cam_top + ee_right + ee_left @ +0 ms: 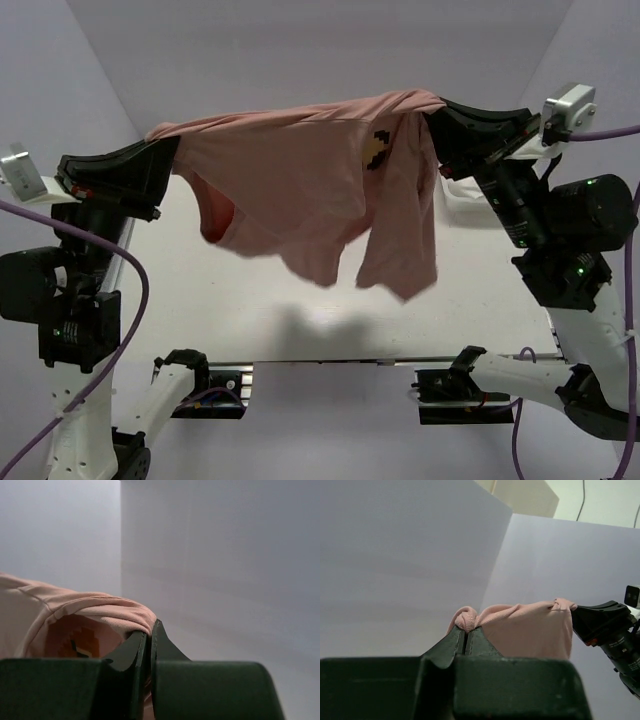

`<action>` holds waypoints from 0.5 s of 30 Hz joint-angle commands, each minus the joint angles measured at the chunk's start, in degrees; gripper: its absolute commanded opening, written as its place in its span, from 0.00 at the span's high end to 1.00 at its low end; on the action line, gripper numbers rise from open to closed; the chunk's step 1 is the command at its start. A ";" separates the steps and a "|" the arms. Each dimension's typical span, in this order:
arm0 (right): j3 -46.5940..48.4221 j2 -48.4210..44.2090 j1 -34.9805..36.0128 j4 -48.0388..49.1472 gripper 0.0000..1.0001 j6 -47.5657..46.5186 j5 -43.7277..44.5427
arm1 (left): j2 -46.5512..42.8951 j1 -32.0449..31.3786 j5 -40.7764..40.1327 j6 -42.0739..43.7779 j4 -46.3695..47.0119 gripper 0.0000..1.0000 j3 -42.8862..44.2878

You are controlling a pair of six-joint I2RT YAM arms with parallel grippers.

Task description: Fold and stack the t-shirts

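A dusty pink t-shirt [300, 175] with a small colourful print [377, 150] hangs in the air above the table, stretched between both arms. My left gripper [168, 133] is shut on its left end, and the pinched fold of pink t-shirt [466, 619] bulges over the left gripper [465, 634]. At the upper right my right gripper [435, 108] is shut on the other end, where the bunched pink t-shirt [115, 611] drapes over the right gripper [149, 630]. The cloth sags in the middle, one sleeve [400, 250] dangling lowest. Part of a white t-shirt shows in the basket behind my right arm.
The white table [200, 310] lies below the hanging cloth, its shadow on it. Pale lilac walls [320, 50] close in the back and both sides. Purple cables [130, 300] run along both arms near the front edge.
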 commanded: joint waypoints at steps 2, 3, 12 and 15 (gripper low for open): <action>3.49 -1.17 -0.79 -0.51 1.00 0.33 -1.25 | 3.45 0.95 0.24 1.14 -0.25 1.00 2.98; 3.23 -0.74 -0.88 0.19 1.00 -1.32 -0.19 | 4.15 0.95 0.24 1.14 -0.25 1.00 3.50; -12.49 12.15 -1.84 11.27 1.00 -6.97 22.38 | 15.04 0.43 -13.01 0.08 -3.50 1.00 -6.92; -14.09 25.73 -5.08 9.53 1.00 -2.67 23.04 | 24.34 1.31 -22.68 -1.85 -7.45 1.00 -11.06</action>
